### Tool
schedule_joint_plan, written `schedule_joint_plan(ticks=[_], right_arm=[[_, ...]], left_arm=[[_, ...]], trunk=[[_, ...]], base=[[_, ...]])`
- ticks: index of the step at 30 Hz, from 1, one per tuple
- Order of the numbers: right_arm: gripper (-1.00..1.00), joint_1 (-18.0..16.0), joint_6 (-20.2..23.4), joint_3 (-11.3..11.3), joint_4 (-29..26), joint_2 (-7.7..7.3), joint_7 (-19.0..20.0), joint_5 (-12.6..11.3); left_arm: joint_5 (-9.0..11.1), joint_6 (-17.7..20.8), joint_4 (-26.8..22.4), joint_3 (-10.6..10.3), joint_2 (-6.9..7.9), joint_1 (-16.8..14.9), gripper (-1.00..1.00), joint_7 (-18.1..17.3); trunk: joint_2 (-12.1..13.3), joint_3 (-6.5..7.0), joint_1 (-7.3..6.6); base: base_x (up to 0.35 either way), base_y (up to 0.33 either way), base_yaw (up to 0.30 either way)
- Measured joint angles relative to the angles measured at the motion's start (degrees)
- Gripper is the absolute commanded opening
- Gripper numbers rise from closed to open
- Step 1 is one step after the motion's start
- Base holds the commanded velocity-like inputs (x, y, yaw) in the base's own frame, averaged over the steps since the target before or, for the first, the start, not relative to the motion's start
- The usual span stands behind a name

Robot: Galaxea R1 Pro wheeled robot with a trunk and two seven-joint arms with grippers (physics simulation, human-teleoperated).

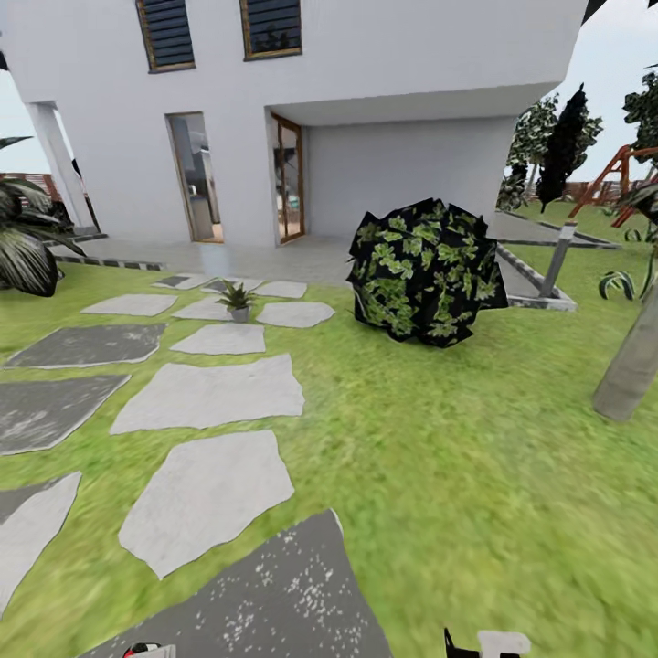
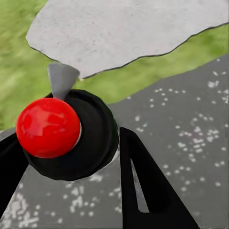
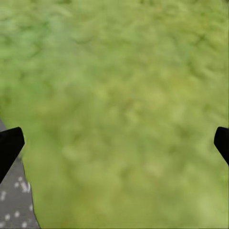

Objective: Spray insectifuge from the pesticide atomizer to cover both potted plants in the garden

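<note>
From the head camera, a dark palm-like plant [image 1: 26,239] sits at nine o'clock against the frame's left edge. Grey stepping stones [image 1: 212,395] run from seven o'clock up toward eleven across the green lawn [image 1: 439,457] of the garden. One potted plant [image 1: 238,301], a small rosette of pointed leaves in a grey pot, stands at about eleven o'clock on the far stones, just before the paved strip along the white house [image 1: 302,91]. A round dark bush with pale green leaves [image 1: 426,271] fills one o'clock, on the grass well apart from the pot. A grey trunk [image 1: 632,361] leans in at three o'clock, with a grey post [image 1: 557,260] behind it and trees farther off.

At the bottom edge near seven o'clock, a sliver of red and white shows; near five o'clock, a pale part of the right arm.

In the left wrist camera, the left gripper [image 2: 71,162] is closed around the pesticide atomizer [image 2: 81,136]: a black round body with a red ball on top and a grey cone nozzle, its dark fingers [image 2: 143,186] hugging both sides, above a dark speckled stone.

In the right wrist camera, the right gripper [image 3: 114,143] is spread wide and holds nothing, its black fingertips [image 3: 9,143] at opposite edges over blurred grass.
</note>
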Motion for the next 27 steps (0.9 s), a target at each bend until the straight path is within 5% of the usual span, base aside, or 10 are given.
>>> schedule_joint_plan(ticks=[27], right_arm=[[1.00,-0.04,-0.01,0.00,0.00,0.00,0.03,0.00]], left_arm=[[0.08,0.00,-0.01,-0.03,0.00,0.00,-1.00,0.01]], trunk=[[0.00,0.00,0.00]], base=[[0.330,0.060,0.278]])
